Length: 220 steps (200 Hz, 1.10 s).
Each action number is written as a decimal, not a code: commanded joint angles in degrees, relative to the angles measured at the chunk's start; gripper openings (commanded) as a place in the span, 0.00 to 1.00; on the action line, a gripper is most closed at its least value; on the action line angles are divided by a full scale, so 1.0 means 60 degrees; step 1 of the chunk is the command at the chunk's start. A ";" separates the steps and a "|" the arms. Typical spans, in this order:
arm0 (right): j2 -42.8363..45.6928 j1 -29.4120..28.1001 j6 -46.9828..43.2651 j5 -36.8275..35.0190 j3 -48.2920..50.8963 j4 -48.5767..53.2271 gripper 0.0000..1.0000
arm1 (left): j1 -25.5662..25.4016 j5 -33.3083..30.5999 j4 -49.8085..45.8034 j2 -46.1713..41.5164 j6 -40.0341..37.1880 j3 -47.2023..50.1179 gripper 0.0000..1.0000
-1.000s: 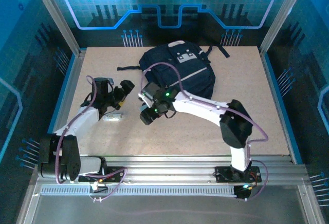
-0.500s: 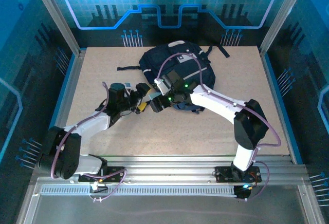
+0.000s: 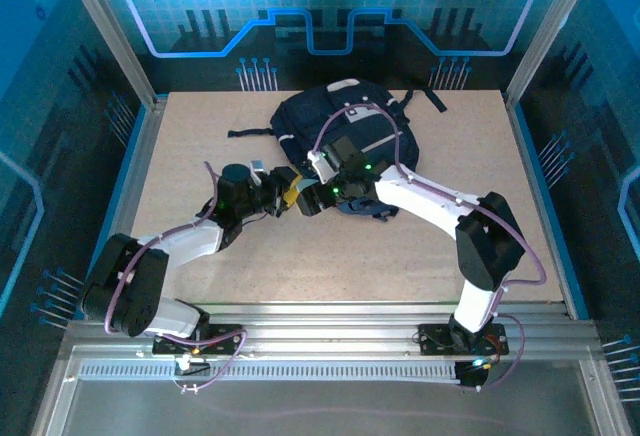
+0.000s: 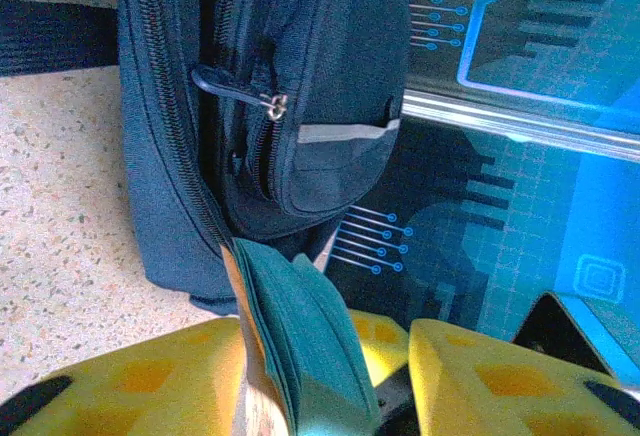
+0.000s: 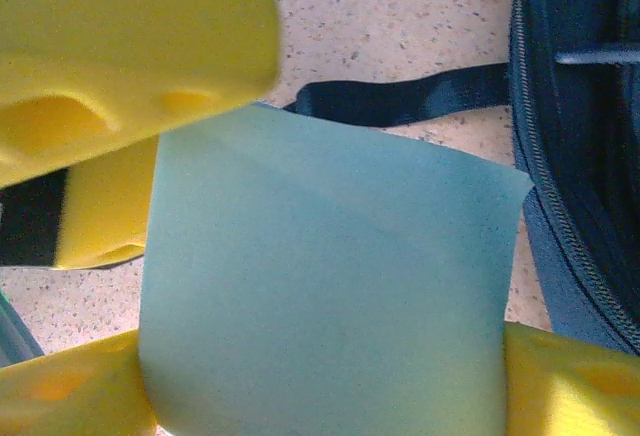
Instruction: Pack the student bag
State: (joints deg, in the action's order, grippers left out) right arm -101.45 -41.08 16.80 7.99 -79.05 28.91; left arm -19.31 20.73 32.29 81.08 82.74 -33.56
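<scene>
- Two claws of mine meet at the bag's (image 3: 350, 136) near-left edge, near the middle of the table (image 3: 190, 136).
- Right claw (image 5: 320, 386) grasps a teal pad (image 5: 330, 246).
- Left claw (image 4: 320, 356) straddles it; whether clenched, I cannot tell.

The left gripper (image 4: 330, 361) straddles a teal notepad (image 4: 300, 326), facing the student bag (image 4: 320, 86).
</scene>
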 commanded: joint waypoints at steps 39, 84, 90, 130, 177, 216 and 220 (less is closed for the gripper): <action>0.0445 0.0227 0.0305 0.0355 0.0172 -0.0434 0.79 | -0.0132 0.0190 0.0300 -0.0080 -0.0251 -0.0051 0.24; 0.0628 0.0268 0.0305 0.0798 0.0160 -0.0550 0.79 | -0.0245 0.0382 0.0070 0.0019 -0.0628 -0.0289 0.25; 0.0636 0.0270 0.0276 0.0806 0.0165 -0.0533 0.79 | -0.0268 0.0397 0.0038 0.0044 -0.0662 -0.0320 0.24; 0.0735 0.0308 0.0249 0.0836 0.0247 -0.0497 0.80 | -0.0278 0.0314 0.0021 0.0108 -0.0765 -0.0354 0.03; 0.1341 0.0630 0.0632 0.0760 0.0465 -0.0228 1.00 | -0.0213 -0.0159 -0.0151 0.0252 -0.1150 -0.0649 0.00; 0.1989 0.1366 0.1312 0.1706 0.0980 -0.0520 1.00 | 0.0006 0.0525 0.0530 0.1057 -0.1177 -0.1603 0.00; 0.2062 0.1429 0.1351 0.1792 0.1057 -0.0600 1.00 | 0.0017 0.0680 0.0672 0.1151 -0.1178 -0.1752 0.00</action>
State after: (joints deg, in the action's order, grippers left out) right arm -91.98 -35.14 21.80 14.31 -74.96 27.29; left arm -20.03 21.08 31.40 85.30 77.43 -39.29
